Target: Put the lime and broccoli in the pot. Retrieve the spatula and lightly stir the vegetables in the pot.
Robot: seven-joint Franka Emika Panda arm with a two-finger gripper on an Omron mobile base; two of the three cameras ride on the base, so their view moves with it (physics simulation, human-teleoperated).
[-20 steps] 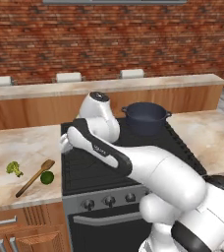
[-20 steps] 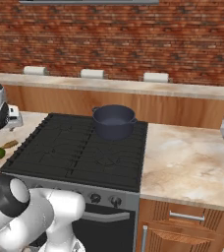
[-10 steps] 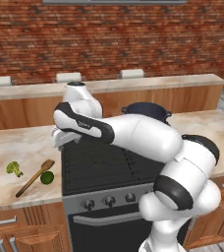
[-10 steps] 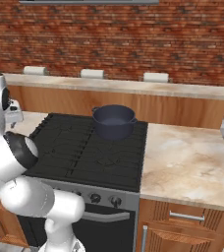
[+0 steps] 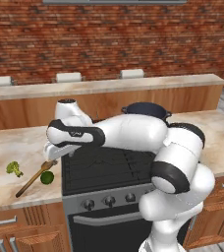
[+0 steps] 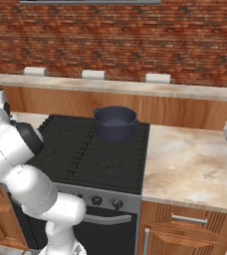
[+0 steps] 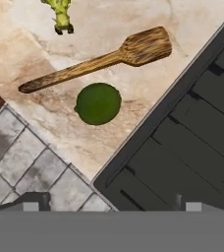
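The lime (image 7: 98, 103) lay on the counter (image 7: 109, 15) just beside the spatula (image 7: 99, 59), ahead of the spread, empty gripper (image 7: 109, 204) and slightly toward the floor side; the spatula's handle ran crosswise, with the broccoli (image 7: 60, 12) beyond.

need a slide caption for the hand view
Open tool hovers above lime beside wooden spatula, broccoli beyond, stove alongside.

The lime (image 7: 98, 103) is dark green, the broccoli (image 5: 14, 169) green with a paler stem. The spatula (image 7: 99, 60) is streaked brown wood on a mottled beige counter (image 5: 8, 147); the pot (image 6: 115, 123) is dark navy.
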